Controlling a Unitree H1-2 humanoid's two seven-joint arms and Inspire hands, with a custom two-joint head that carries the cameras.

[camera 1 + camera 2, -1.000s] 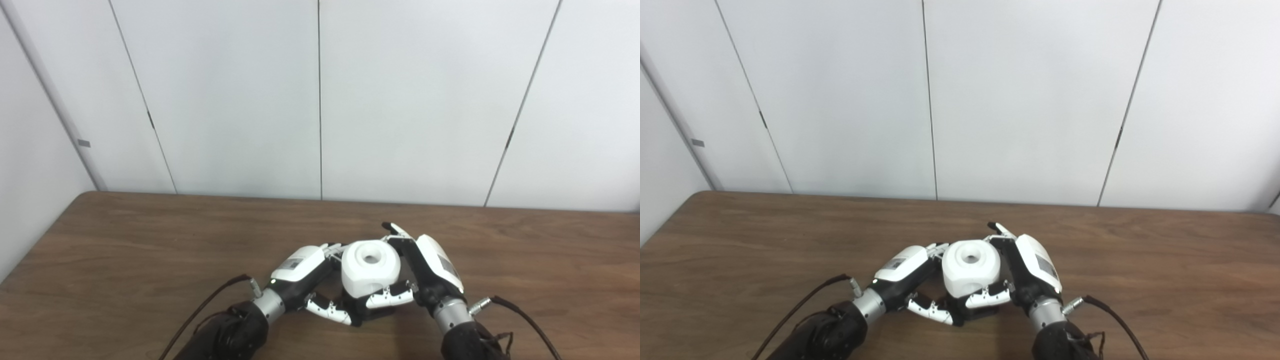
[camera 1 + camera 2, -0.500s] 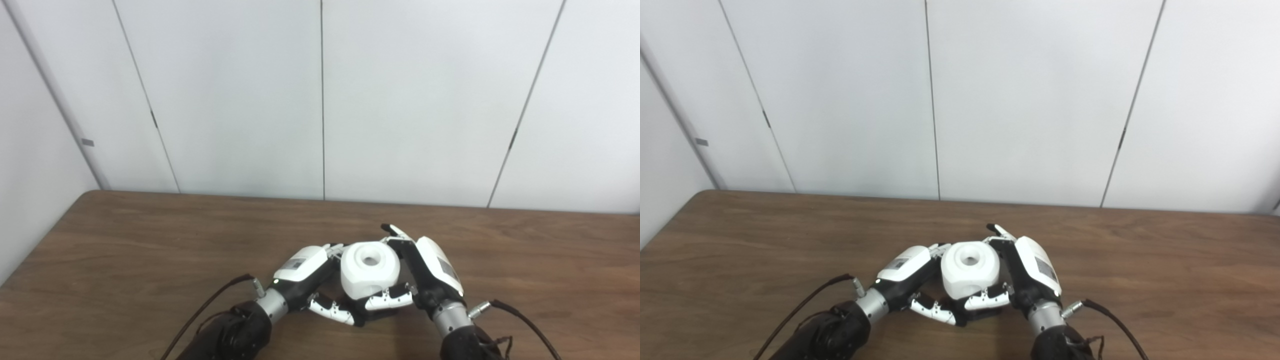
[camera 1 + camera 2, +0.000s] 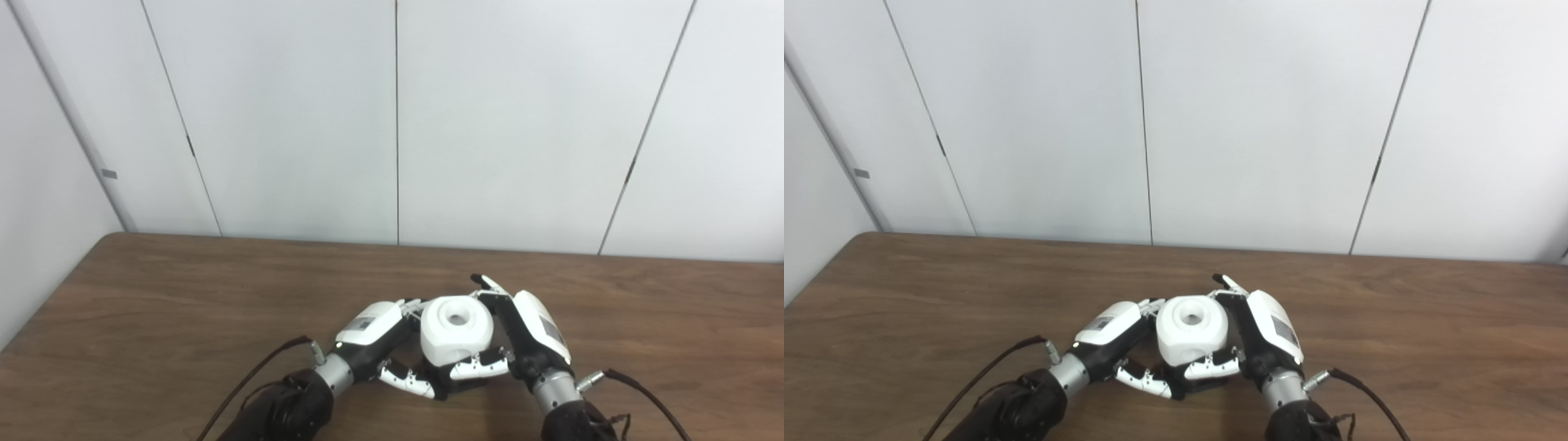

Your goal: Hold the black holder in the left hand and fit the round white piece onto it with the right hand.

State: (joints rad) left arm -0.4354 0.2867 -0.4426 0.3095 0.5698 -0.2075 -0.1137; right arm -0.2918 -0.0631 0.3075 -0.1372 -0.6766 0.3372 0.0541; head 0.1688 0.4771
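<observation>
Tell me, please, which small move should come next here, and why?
Probably move the round white piece to the right with the right hand. The piece sits above the black holder, which the left hand grips, mostly hidden, so full seating cannot be confirmed.

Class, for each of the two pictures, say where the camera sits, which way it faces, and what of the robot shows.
Left eye view: on the head, facing forward and down at the table and wall; both forearms show, left hand and right hand around the white piece.
Right eye view: beside it, a little to the right, facing the same way; same arms and hands.
Shared: the white piece over the black holder, barely visible.
</observation>
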